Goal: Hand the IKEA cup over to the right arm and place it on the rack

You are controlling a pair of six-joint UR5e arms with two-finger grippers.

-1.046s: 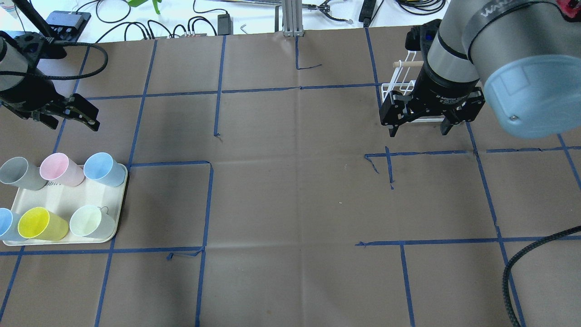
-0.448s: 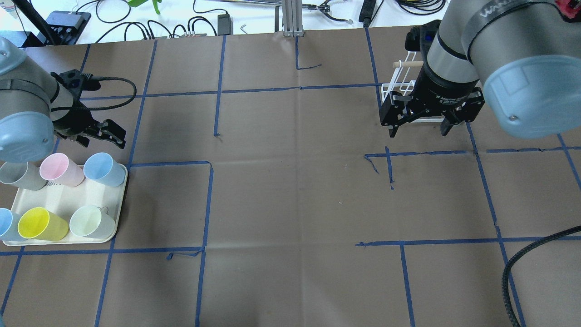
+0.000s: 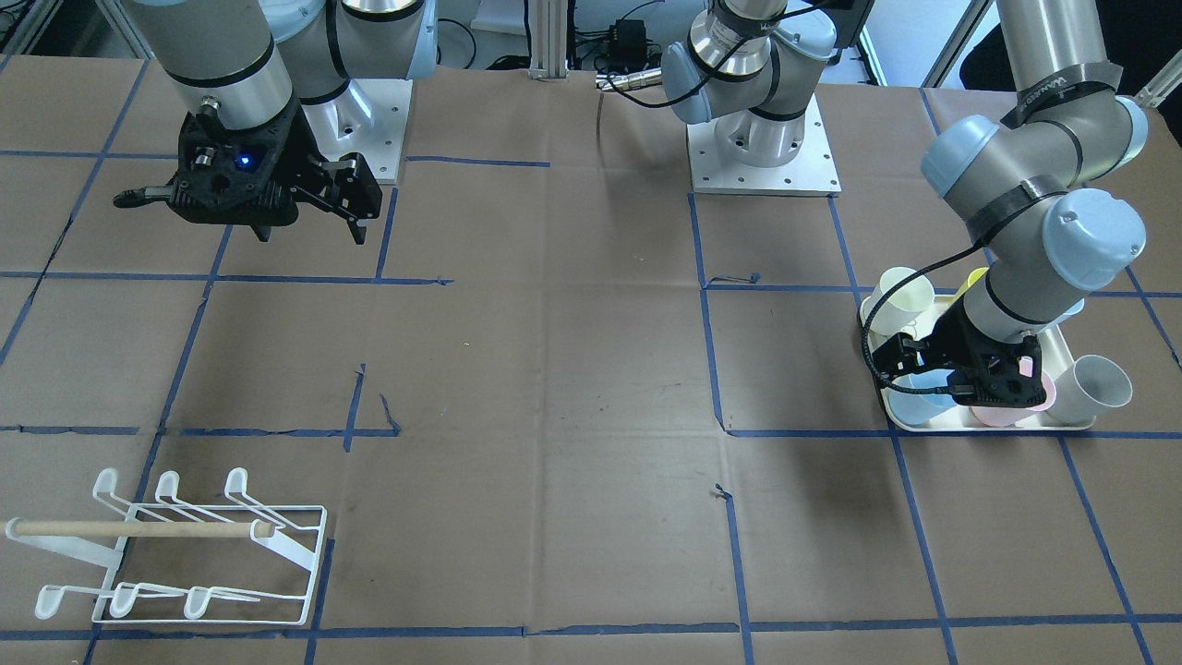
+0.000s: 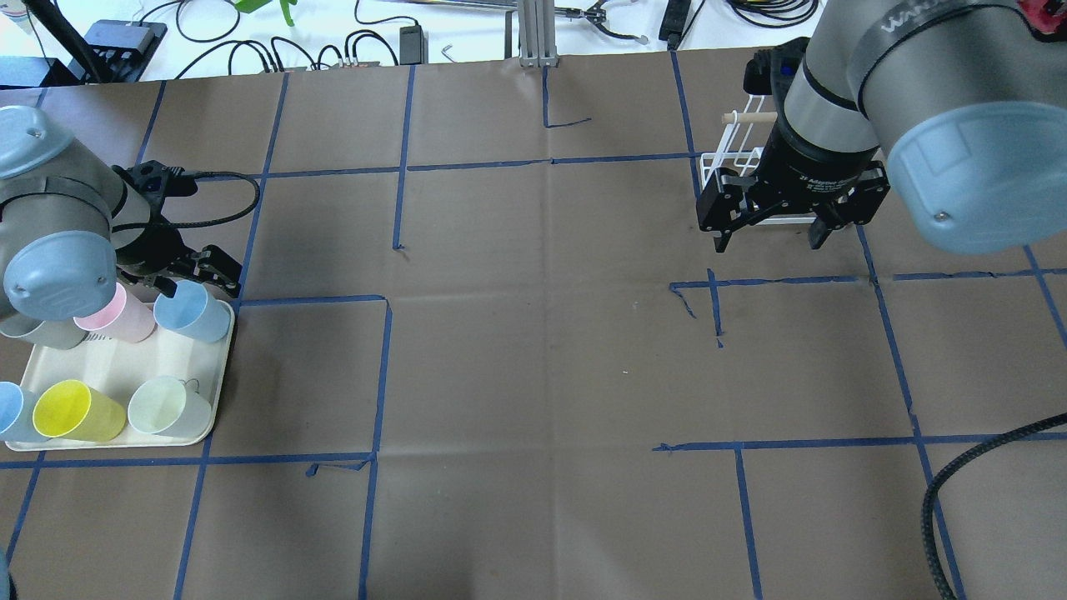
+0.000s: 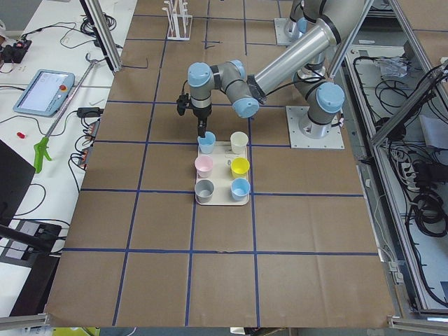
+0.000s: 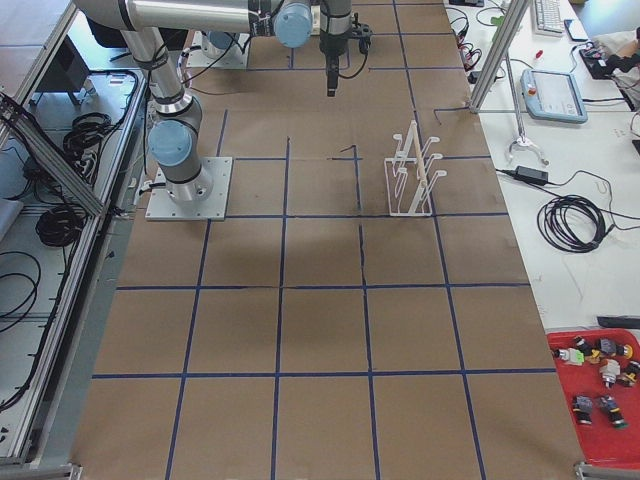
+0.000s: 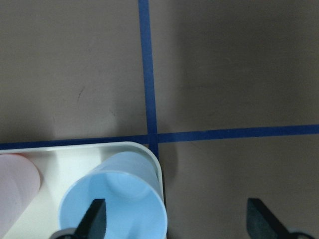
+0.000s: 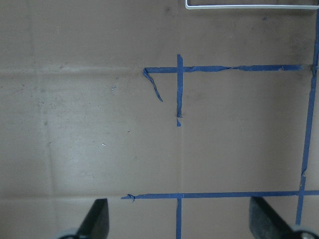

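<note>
A robotics lab: left arm (image 3: 1053, 92) and right arm (image 3: 212, 46) bolted to a paper-covered surface (image 4: 542, 375) gridded in blue tape (image 4: 405, 125), with a teach pendant (image 5: 43, 91), coiled cables (image 6: 572, 220) and aluminium posts (image 4: 533, 33) alongside.

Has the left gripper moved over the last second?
Yes. The left gripper came toward the tray, right and down in the overhead view, reaching the light blue cup.

The left gripper (image 4: 198, 273) has swung down over the corner blue cup (image 4: 190, 310) on the tray (image 4: 117, 367)
</note>
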